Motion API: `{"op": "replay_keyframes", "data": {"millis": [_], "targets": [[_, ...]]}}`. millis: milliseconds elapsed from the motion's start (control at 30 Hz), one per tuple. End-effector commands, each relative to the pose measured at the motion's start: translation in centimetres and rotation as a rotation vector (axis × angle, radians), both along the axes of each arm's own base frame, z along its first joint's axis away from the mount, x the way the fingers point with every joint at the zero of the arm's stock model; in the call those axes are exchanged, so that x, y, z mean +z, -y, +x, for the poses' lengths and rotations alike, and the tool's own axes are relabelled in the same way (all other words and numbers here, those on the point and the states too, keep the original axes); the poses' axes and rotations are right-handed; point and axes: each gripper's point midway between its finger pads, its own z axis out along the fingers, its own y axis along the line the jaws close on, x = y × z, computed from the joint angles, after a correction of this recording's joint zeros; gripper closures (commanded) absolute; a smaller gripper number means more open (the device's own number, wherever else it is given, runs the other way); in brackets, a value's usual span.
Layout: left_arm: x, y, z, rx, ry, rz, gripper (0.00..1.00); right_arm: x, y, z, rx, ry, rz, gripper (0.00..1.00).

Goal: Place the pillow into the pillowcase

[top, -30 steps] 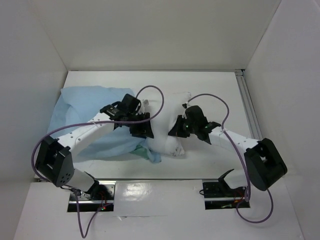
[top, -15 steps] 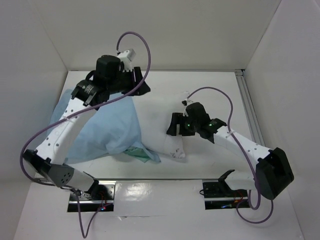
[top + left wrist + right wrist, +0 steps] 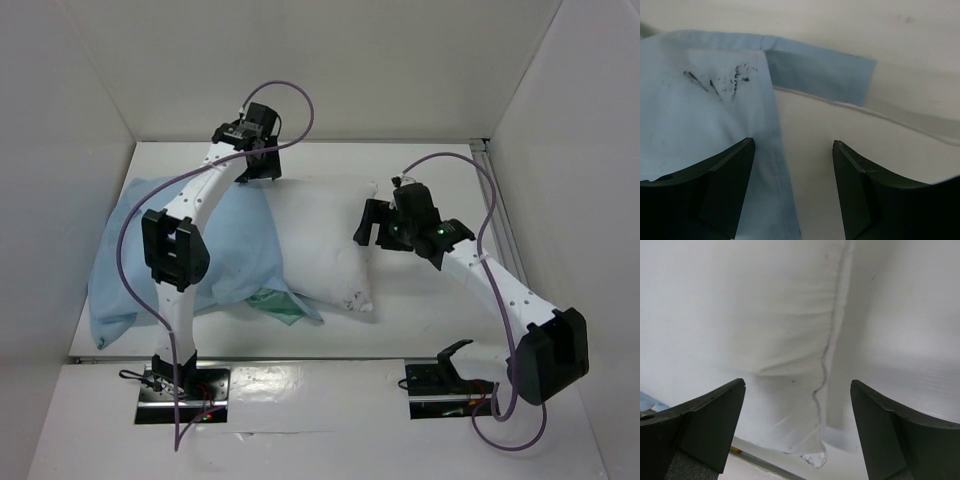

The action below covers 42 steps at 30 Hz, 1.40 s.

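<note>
My left gripper [image 3: 792,144] has swung off the pillow [image 3: 325,245] to the far edge of the pillowcase [image 3: 235,245], closing; my right gripper [image 3: 797,385] has opened and backed away

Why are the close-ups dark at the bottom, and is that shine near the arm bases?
Left wrist view: those are shaded fingers of the left gripper, before the lit pillowcase. Right wrist view: likewise, dark fingers against the bright pillow. Top view: yes, glare on the glossy ledge.

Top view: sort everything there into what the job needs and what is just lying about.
For the job: pillow; pillowcase; left gripper and right gripper, both open.

Just there: purple cables; rail along the right edge of the table.
</note>
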Motion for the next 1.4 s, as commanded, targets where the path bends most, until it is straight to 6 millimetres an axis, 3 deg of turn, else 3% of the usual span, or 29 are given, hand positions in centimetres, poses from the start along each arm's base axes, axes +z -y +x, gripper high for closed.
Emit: {"op": "replay_keyframes", "data": {"millis": [0, 67, 100, 133, 167, 200, 300, 467, 500, 600, 700, 733, 767, 800, 833, 933, 1000, 1100, 1133, 1167, 1200, 1233, 1267, 1367], "targets": [[-1.3, -2.7, -1.6, 0.092, -0.072, 0.121, 0.23, 1.6, 2.0, 1.2, -0.075, 0.023, 0.005, 0.07], [-1.6, -3.3, -1.6, 0.105, -0.059, 0.116, 0.27, 1.4, 1.7, 1.5, -0.037, 0.017, 0.042, 0.06], [-2.0, -3.1, -1.6, 0.097, -0.059, 0.102, 0.32, 1.5, 2.3, 1.7, -0.047, 0.011, 0.058, 0.06], [-1.1, -3.2, -1.5, 0.099, -0.038, 0.081, 0.40, 0.8, 2.3, 2.2, -0.033, -0.003, 0.061, 0.03], [-1.1, -3.2, -1.5, 0.099, -0.038, 0.081, 0.64, 0.4, 2.0, 2.1, -0.014, -0.029, 0.083, 0.02], [-0.7, -3.2, -1.5, 0.100, -0.029, 0.077, 0.79, 0.3, 2.0, 2.4, -0.013, -0.040, 0.092, 0.02], [0.8, -3.2, -0.7, 0.070, 0.009, 0.063, 1.00, 0.1, 1.0, 3.5, 0.027, -0.024, 0.164, 0.02], [3.9, -4.7, 0.1, 0.066, 0.047, 0.078, 1.00, -0.7, -1.3, 5.2, 0.093, -0.024, 0.279, 0.00], [3.9, -4.6, 0.1, 0.060, 0.045, 0.070, 1.00, -0.3, -1.7, 5.5, 0.117, -0.012, 0.298, 0.00], [6.7, -3.9, -0.7, 0.001, 0.101, 0.028, 1.00, 0.6, -3.1, 6.4, 0.166, 0.027, 0.365, 0.00], [8.3, -2.0, -2.1, -0.092, 0.113, -0.072, 1.00, 1.2, -4.6, 7.2, 0.200, 0.057, 0.428, 0.02], [8.7, -1.3, -2.1, -0.117, 0.131, -0.105, 1.00, 1.1, -5.4, 7.1, 0.221, 0.054, 0.441, 0.08], [8.7, -0.3, -2.5, -0.151, 0.128, -0.133, 1.00, 0.6, -5.9, 7.0, 0.230, 0.046, 0.440, 0.21], [8.2, 0.6, -3.2, -0.198, 0.108, -0.170, 1.00, 0.1, -6.9, 6.6, 0.258, 0.023, 0.443, 0.80], [7.6, 1.5, -3.5, -0.227, 0.094, -0.171, 1.00, 0.1, -7.2, 6.4, 0.269, 0.021, 0.444, 1.00], [6.5, 0.8, -4.2, -0.203, 0.070, -0.129, 1.00, 0.6, -7.3, 5.0, 0.239, 0.051, 0.447, 1.00], [5.2, -0.6, -4.2, -0.146, 0.052, -0.071, 0.98, 0.9, -6.6, 4.1, 0.209, 0.082, 0.429, 1.00], [5.2, -1.8, -4.3, -0.104, 0.057, -0.019, 0.95, -0.3, -4.2, 1.5, 0.121, 0.074, 0.309, 1.00], [5.3, -2.0, -4.3, -0.098, 0.058, -0.012, 0.95, -0.5, -4.3, 0.3, 0.147, 0.062, 0.290, 1.00], [5.3, -2.2, -4.3, -0.098, 0.060, 0.002, 0.92, -0.8, -3.1, 0.6, 0.082, 0.089, 0.213, 1.00], [4.8, -2.5, -4.5, -0.090, 0.044, 0.018, 0.85, -1.4, -2.7, -0.2, 0.070, 0.088, 0.171, 1.00], [4.4, -3.1, -4.6, -0.072, 0.038, 0.043, 0.59, -1.7, -2.6, -1.0, 0.072, 0.089, 0.139, 1.00], [4.0, -3.5, -4.6, -0.063, 0.027, 0.047, 0.43, -1.9, -1.2, -1.5, 0.038, 0.098, 0.099, 1.00], [2.7, -3.4, -4.5, -0.072, -0.004, 0.029, 0.22, -1.8, 0.0, -2.5, 0.007, 0.122, 0.053, 1.00]]}}
